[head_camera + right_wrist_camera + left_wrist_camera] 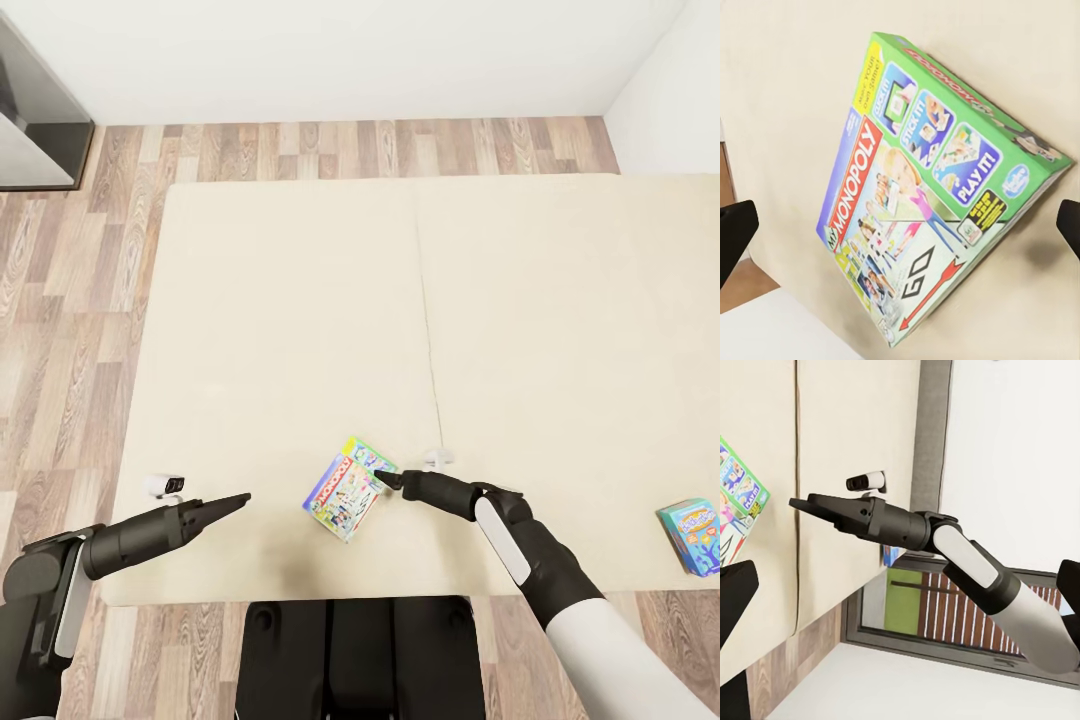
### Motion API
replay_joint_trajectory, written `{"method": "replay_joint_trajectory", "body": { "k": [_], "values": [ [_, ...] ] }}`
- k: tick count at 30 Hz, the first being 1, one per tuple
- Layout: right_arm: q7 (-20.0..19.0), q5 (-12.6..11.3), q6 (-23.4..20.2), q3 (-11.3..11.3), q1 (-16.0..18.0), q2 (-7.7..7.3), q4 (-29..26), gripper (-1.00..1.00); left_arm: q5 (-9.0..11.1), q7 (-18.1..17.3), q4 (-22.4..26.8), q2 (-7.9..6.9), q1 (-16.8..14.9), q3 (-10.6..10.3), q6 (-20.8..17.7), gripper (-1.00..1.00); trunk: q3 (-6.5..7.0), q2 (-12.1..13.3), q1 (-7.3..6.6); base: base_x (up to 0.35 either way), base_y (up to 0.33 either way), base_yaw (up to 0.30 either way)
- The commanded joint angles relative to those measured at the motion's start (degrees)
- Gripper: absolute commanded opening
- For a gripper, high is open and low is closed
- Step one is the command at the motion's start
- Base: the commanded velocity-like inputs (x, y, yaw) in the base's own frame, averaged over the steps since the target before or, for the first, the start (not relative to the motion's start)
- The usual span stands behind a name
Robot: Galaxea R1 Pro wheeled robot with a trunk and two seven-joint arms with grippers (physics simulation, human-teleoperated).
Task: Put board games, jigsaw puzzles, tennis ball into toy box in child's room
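A green-edged board game (345,488), a Monopoly box with a red banner, lies askew on the beige bed (300,330) near its front edge. My right gripper (385,480) is at the box's right corner. Its open fingertips (735,236) are spread wide on either side of the box (937,195), without touching it. A small blue board game (692,535) lies at the bed's front right. My left gripper (238,499) hovers open over the mattress to the left of the Monopoly box (739,506), holding nothing. The toy box, jigsaw puzzles and tennis ball are out of view.
Wood-plank floor (60,330) runs to the left of the bed and behind it, up to white walls. A grey piece of furniture (40,120) stands at the far left. My dark base (355,650) stands against the bed's front edge.
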State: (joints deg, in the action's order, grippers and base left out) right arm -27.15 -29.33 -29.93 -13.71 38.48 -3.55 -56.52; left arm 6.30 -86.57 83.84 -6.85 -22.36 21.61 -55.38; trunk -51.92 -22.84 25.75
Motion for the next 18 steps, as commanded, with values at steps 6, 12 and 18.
{"method": "replay_joint_trajectory", "body": {
  "k": [6,12,18],
  "values": [
    [0.08,-0.38,-0.31,-0.08,0.02,-0.05,-0.02,1.00,-0.05,-0.18,0.01,-0.01,-0.01,0.01,-0.61,1.00,-0.06,-0.09,0.03,0.000,0.089,0.000],
    [0.08,-0.38,-0.31,-0.08,0.02,-0.05,-0.05,1.00,-0.05,-0.18,0.01,-0.01,-0.04,0.01,-0.61,1.00,-0.06,-0.09,0.03,0.000,0.046,0.000],
    [0.08,-0.38,-0.31,-0.15,0.02,0.00,-0.03,1.00,-0.06,-0.18,0.01,-0.01,-0.01,0.01,-0.61,1.00,-0.06,-0.09,0.03,0.000,0.013,0.000]
  ]
}}
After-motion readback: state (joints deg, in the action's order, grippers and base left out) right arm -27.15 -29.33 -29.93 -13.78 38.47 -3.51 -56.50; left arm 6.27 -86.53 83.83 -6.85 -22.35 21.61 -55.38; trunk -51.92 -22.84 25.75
